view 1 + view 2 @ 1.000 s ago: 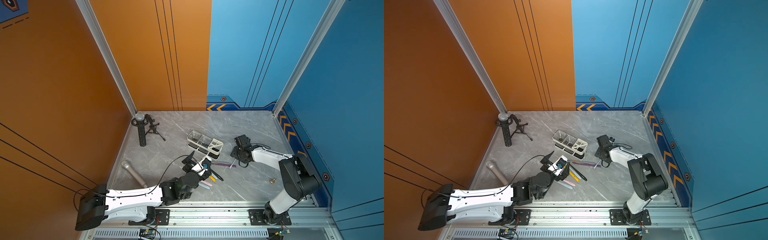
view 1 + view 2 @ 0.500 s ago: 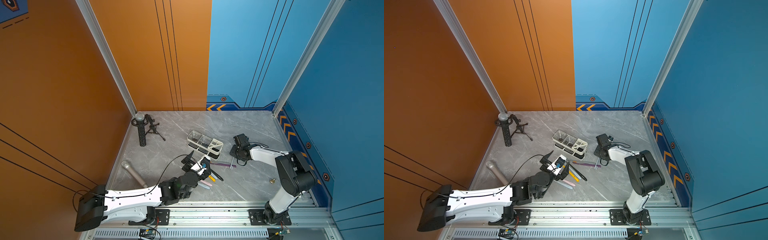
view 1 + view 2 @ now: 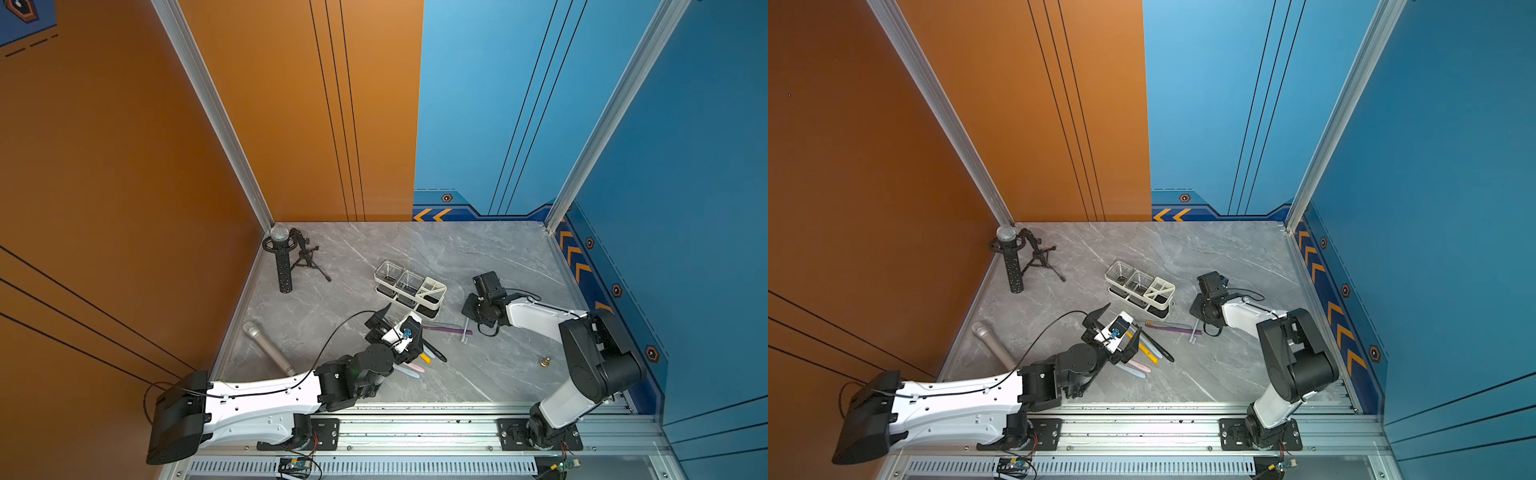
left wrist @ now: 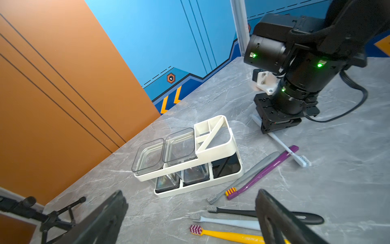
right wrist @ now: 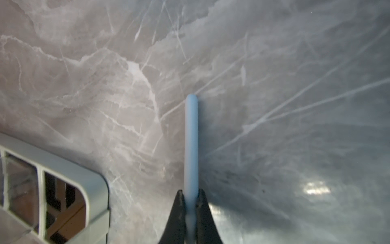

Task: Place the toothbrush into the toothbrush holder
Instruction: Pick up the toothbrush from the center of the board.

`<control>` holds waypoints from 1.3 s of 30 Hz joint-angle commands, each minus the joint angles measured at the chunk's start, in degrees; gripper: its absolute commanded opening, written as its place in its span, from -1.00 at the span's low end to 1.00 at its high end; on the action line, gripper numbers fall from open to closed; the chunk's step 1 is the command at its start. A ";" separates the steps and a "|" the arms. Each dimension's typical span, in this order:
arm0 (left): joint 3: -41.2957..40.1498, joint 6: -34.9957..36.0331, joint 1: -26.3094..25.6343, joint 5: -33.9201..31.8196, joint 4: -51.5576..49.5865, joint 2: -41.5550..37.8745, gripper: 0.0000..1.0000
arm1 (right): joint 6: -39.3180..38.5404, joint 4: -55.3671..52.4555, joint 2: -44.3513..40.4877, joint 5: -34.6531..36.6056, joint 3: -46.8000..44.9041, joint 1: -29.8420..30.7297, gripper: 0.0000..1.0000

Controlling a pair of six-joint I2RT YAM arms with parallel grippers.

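My right end effector (image 5: 191,208) is clenched on the handle of the slim white plastic toothbrush (image 5: 191,137), with the fingers (image 5: 179,211) pinching it from both sides. In the left wrist view that brush runs low along the grey marble desk (image 4: 348,169), bristle head toward the near side. I honestly can't tell if it's touching the surface. It's just right of the white slatted toothbrush holder (image 4: 213,150), which stands mid-desk with its two clear square cups at the far-left end and the divided white compartment on the right.

My left end effector (image 4: 191,193) is released, jaws spread wide. It hovers over the near bunch of brushes: a grey toothbrush (image 4: 247,175) and a purple toothbrush (image 4: 263,170) side by side, then a black toothbrush (image 4: 232,211), a pale blue toothbrush (image 4: 228,221) and a yellow toothbrush (image 4: 221,234).

The black microphone stand (image 3: 305,259) is in the far left corner, and a silver microphone (image 3: 268,347) lies near left.
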 commanded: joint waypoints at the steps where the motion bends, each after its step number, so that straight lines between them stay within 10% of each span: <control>1: -0.99 0.42 -0.02 9.25 -0.05 -1.84 0.97 | -1.45 -4.06 -6.57 -2.10 -0.62 -0.03 -1.00; 7: 6.48 -9.31 0.97 14.61 -8.60 -0.23 0.97 | -1.64 -9.47 -17.65 0.54 -0.60 2.97 -1.00; 18: 23.79 -32.82 9.45 46.20 -19.26 13.89 0.93 | -1.69 -11.70 -31.21 6.27 1.64 11.14 -1.00; 39: 28.40 -39.03 14.01 56.39 -13.35 30.11 0.54 | -0.58 -6.05 -31.95 0.08 0.41 12.11 -1.00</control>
